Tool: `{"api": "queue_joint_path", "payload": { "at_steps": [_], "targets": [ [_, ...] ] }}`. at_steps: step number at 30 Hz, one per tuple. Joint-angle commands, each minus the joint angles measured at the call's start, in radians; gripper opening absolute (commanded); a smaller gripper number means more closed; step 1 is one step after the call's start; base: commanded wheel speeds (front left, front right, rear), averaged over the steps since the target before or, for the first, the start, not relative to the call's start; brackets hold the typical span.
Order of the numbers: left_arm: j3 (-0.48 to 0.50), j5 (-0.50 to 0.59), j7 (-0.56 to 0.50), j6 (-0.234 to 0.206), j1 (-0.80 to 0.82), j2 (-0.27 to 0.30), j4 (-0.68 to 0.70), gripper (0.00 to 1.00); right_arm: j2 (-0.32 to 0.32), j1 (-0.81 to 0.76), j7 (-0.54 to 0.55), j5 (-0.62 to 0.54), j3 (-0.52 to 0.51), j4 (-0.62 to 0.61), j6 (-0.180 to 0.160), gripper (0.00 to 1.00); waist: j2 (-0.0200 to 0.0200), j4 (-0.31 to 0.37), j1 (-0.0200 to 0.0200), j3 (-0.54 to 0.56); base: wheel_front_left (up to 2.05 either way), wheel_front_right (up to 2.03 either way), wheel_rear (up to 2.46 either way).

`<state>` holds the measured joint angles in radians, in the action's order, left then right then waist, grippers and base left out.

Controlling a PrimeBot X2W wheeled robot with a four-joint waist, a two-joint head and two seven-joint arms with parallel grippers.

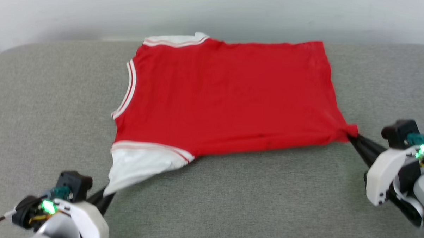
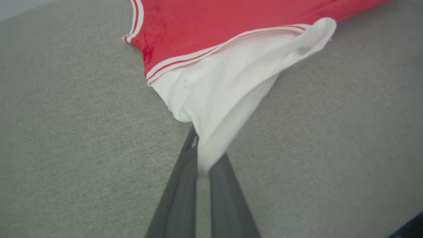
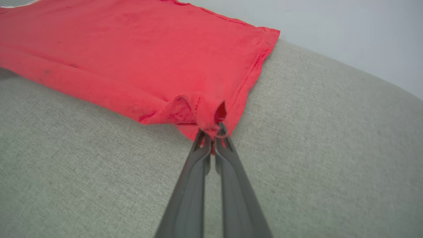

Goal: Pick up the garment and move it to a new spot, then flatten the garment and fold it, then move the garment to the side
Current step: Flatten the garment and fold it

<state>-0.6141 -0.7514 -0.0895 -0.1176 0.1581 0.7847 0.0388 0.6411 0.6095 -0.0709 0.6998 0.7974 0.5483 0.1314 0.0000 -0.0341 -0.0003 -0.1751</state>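
The garment, a red shirt with white sleeves and striped trim, lies spread flat on the grey cushion, plain red side up, collar to the left. My left gripper at the lower left is shut on the tip of the near white sleeve, which is pulled taut toward it. The left wrist view shows white cloth pinched at my left gripper. My right gripper at the right is shut on the near hem corner, bunching the red fabric where my right gripper pinches it.
The grey cushion runs to a pale wall behind the shirt. Open cushion surface lies in front of the garment and to its left. The far white sleeve peeks out at the shirt's back edge.
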Motion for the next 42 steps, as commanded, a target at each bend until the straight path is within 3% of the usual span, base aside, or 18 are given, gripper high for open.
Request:
{"api": "queue_joint_path", "payload": {
  "at_steps": [1,9,18,31,42],
  "targets": [
    [-0.005,-0.009,-0.014,-0.011,-0.031,0.016,0.025,0.00,0.012,-0.036,0.010,0.019,-0.010,-0.016,-0.001,0.00,0.0000,0.013,0.0003,0.020,0.00,0.00,0.00],
    [-0.051,-0.075,-0.121,-0.049,-0.205,0.104,0.187,0.00,0.067,-0.235,0.108,0.110,-0.062,-0.153,-0.001,0.00,0.0000,0.045,0.0003,0.080,0.00,0.00,0.00],
    [-0.077,-0.139,-0.184,-0.083,-0.317,0.150,0.295,0.00,0.090,-0.455,0.200,0.117,-0.190,-0.311,-0.001,0.00,0.0000,0.062,0.0003,0.093,0.00,0.00,0.00],
    [0.000,-0.072,-0.113,-0.107,-0.198,0.145,0.328,0.00,0.044,-0.513,0.269,0.032,-0.391,-0.476,-0.001,0.00,0.0000,0.064,0.0003,0.022,0.00,0.00,0.00],
    [0.062,-0.005,-0.097,-0.062,0.051,0.105,0.248,0.00,0.000,-0.407,0.354,-0.064,-0.497,-0.543,-0.001,0.00,0.0000,0.054,0.0003,-0.139,0.00,0.00,0.00]
  ]
}}
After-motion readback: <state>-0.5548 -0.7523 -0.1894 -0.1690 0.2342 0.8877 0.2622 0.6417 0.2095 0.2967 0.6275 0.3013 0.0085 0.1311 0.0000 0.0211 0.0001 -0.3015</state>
